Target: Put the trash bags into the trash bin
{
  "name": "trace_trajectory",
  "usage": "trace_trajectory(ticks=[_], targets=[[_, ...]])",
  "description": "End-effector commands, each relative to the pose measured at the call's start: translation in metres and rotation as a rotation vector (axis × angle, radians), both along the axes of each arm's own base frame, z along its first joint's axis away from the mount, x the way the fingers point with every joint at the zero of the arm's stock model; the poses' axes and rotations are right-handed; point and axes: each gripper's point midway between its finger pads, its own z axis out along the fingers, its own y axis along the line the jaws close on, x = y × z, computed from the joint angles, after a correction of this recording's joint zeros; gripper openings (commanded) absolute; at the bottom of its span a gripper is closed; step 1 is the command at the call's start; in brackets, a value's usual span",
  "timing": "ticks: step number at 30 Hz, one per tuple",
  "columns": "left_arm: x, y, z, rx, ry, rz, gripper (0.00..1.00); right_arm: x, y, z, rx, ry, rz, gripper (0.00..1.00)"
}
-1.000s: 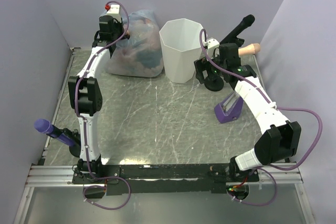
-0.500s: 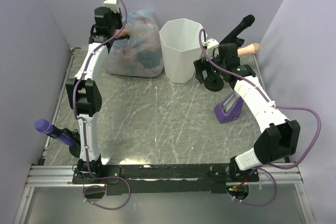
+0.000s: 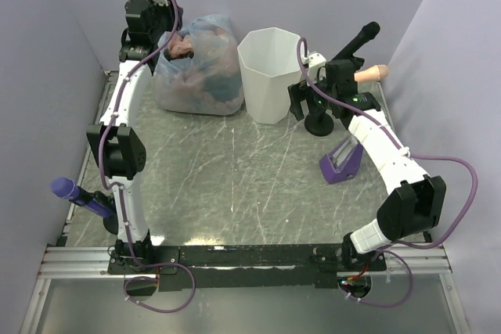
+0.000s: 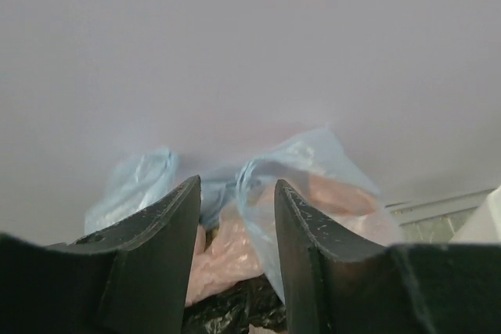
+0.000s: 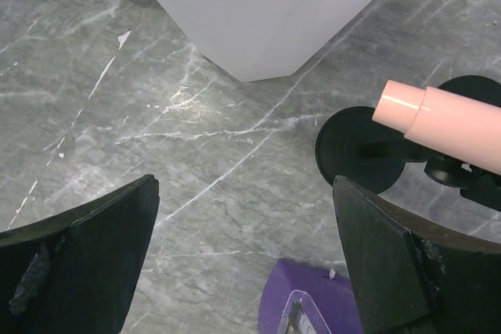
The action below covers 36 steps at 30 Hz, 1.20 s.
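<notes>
The left gripper [image 4: 236,185] jaws stood narrowly apart, the trash bag [image 4: 313,185] top just beyond their gap, apparently aligned for grasping; the right gripper [image 5: 244,185] jaws gaped wide, empty, with the trash bin [image 5: 258,5] ahead.

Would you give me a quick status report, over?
Left gripper open at top of trash bag. Right gripper open, raised beside trash bin. Bag not binned yet. Bin mouth unobstructed.

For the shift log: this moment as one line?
left claw open at trash bag top | right claw open beside trash bin | bag not binned
</notes>
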Motion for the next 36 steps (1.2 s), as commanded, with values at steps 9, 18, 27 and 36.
trace_trajectory(ticks=[9, 18, 27, 36], targets=[[0.029, 0.012, -0.092, -0.076, 0.212, 0.023, 0.61, -0.011, -0.006, 0.017, -0.013, -0.066, -0.007, 0.98], [0.053, 0.041, -0.13, -0.06, 0.231, 0.178, 0.58, -0.015, -0.015, 0.018, -0.058, -0.076, -0.019, 0.99], [0.066, 0.028, -0.127, -0.133, 0.184, 0.081, 0.5, -0.013, -0.016, 0.015, -0.071, -0.065, -0.015, 0.99], [0.064, 0.03, -0.091, -0.145, 0.094, 0.022, 0.21, -0.01, -0.015, 0.014, -0.079, -0.056, -0.013, 0.99]])
